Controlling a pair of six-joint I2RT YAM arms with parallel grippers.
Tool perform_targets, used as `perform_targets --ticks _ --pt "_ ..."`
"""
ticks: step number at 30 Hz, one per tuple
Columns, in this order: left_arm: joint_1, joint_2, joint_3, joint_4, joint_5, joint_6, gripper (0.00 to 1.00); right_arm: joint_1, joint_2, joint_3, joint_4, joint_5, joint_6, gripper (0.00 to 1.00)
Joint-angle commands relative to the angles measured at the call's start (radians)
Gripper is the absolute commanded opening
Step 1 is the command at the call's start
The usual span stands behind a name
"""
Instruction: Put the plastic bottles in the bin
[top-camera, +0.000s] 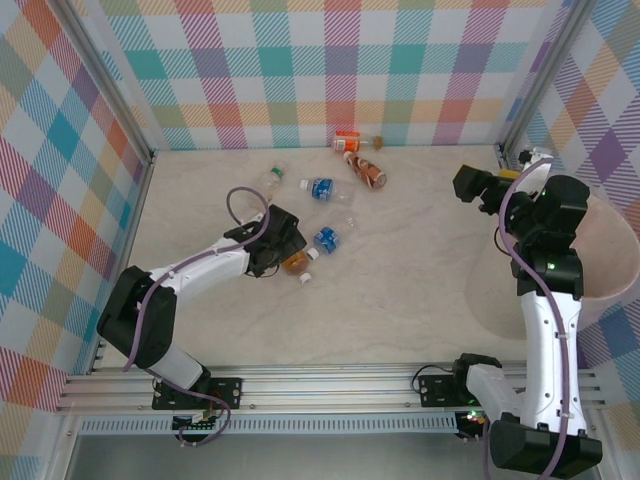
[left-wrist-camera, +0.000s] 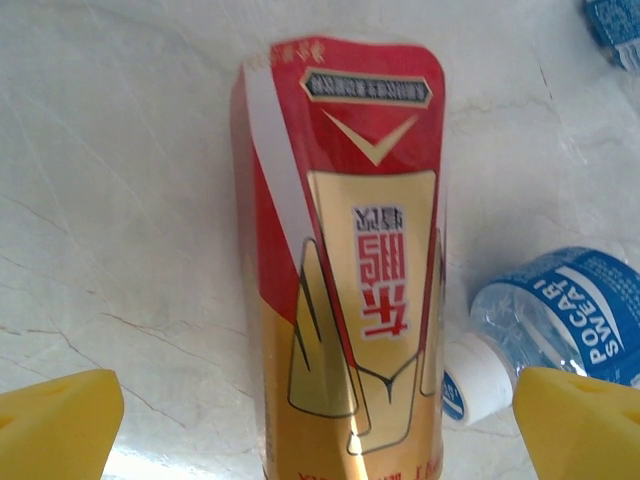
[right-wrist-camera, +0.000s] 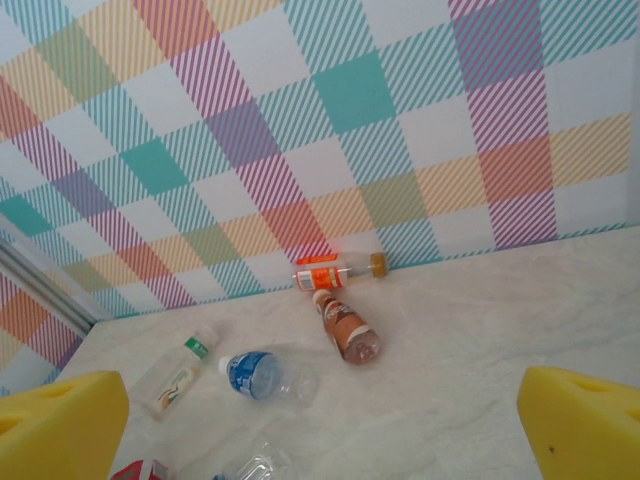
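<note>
Red-and-gold bottle (left-wrist-camera: 340, 260) lies on table (top-camera: 400, 310), centred between fingers (left-wrist-camera: 55, 425) of left gripper (top-camera: 284, 245). Jaws wide apart, pads clear of bottle, nothing gripped. Blue-label bottle (left-wrist-camera: 560, 310) just beside it on right, white cap (left-wrist-camera: 475, 380) toward gripper. Farther back: clear bottle (top-camera: 272, 178), second blue-label bottle (top-camera: 322, 187), brown bottle (top-camera: 368, 171), orange bottle (top-camera: 350, 140) against checked back wall (top-camera: 300, 70). Bin (top-camera: 615, 255) at right table edge, well apart from bottles. Right gripper (top-camera: 470, 184) above table near bin, jaws fully spread, empty.
</note>
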Motion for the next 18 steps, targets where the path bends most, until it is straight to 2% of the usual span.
perform_targets --ticks 1,10,18 --pt "-0.023 0.041 0.013 -0.027 -0.036 -0.001 1.0 0.014 -0.005 -0.01 0.003 -0.016 0.011 1.0" --pt "-0.043 0.135 0.019 0.023 -0.014 0.016 0.99 0.02 -0.008 -0.016 -0.005 -0.007 0.006 1.0" --pt "-0.044 0.18 -0.021 0.132 0.009 0.086 0.9 0.03 0.001 -0.016 -0.008 0.002 0.007 1.0"
